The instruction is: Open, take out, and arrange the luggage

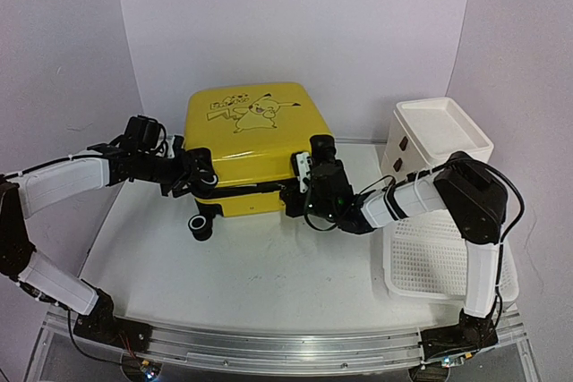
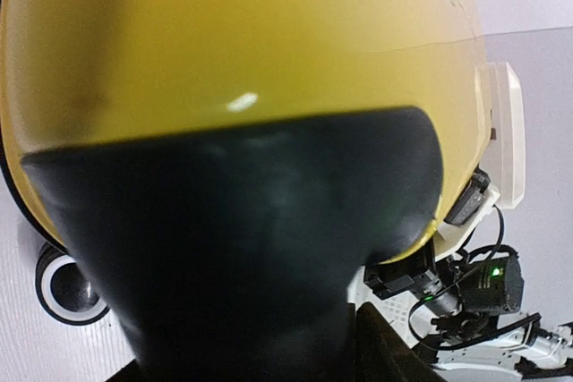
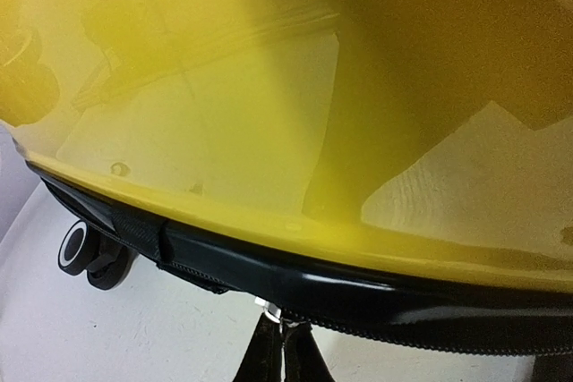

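Luggage (image 1: pixel 255 145) lies flat at the back middle of the counter (image 1: pixel 251 275), lid up and closed, its near side facing my two arms.

At the left, my left end effector (image 1: pixel 204 178) is pressed in at the case's near-left corner, just above a black wheel (image 1: pixel 199 226). A dark blur fills its own camera, so although it is partly open, I cannot tell whether it is gripping anything. With a wheel at the near end, I judge that the long axis runs front to back, and the black zipper band (image 1: pixel 255 191) crosses it along the near side.

The coming move turns on that band. It lies directly ahead of my right end effector (image 1: pixel 304 196), which sits at the near-right corner, clenched, with its fingertips (image 3: pixel 262 355) right at the zipper teeth. It may be pinching the pull, but I cannot confirm that. The right arm is the nearer one to the zipper, and I reckon the travel would be leftward along the band.

The overhead view shows both arms bracketing the case, with the white cabinet (image 1: pixel 439 131) and basket (image 1: pixel 443 261) further right. Only the right wrist view shows the teeth and the closed seam.
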`<state>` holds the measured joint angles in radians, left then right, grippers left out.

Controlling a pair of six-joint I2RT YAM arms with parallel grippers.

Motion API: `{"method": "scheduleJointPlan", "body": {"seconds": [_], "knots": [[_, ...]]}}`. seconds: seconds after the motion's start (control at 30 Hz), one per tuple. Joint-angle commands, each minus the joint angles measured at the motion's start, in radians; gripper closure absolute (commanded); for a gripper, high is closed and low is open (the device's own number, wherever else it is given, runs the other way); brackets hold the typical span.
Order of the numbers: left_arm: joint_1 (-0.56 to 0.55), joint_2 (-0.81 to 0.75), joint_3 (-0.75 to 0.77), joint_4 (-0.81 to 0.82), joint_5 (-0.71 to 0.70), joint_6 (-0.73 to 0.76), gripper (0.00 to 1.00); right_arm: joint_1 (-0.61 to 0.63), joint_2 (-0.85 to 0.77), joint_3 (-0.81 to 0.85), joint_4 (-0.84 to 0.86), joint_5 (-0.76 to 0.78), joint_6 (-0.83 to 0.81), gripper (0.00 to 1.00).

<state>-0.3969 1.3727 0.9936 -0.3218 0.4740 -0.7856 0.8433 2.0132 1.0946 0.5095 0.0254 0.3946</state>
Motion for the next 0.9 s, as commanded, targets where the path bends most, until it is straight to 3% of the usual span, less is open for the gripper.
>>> {"method": "scheduleJointPlan", "body": {"seconds": [0.0,0.33,0.43,0.6,0.73,0.87], "knots": [[-0.016,-0.005,0.013,0.169,0.162,-0.055,0.54,0.048,0.043,0.070,0.004,-0.015,0.021,1.00],[-0.066,-0.059,-0.067,0.423,0.164,-0.286,0.69,0.090,0.066,0.032,0.166,0.093,0.182,1.00],[-0.117,-0.068,-0.110,0.513,0.107,-0.373,0.70,0.121,0.068,0.033,0.170,0.119,0.165,1.00],[-0.182,-0.027,-0.101,0.571,0.063,-0.397,0.73,0.198,0.065,0.016,0.203,0.123,0.104,1.00],[-0.189,-0.017,-0.107,0.594,0.037,-0.401,0.77,0.241,0.044,0.005,0.154,0.112,0.033,1.00],[-0.180,-0.046,-0.110,0.593,0.014,-0.356,0.78,0.255,-0.080,-0.119,0.052,0.185,-0.049,1.00]]}}
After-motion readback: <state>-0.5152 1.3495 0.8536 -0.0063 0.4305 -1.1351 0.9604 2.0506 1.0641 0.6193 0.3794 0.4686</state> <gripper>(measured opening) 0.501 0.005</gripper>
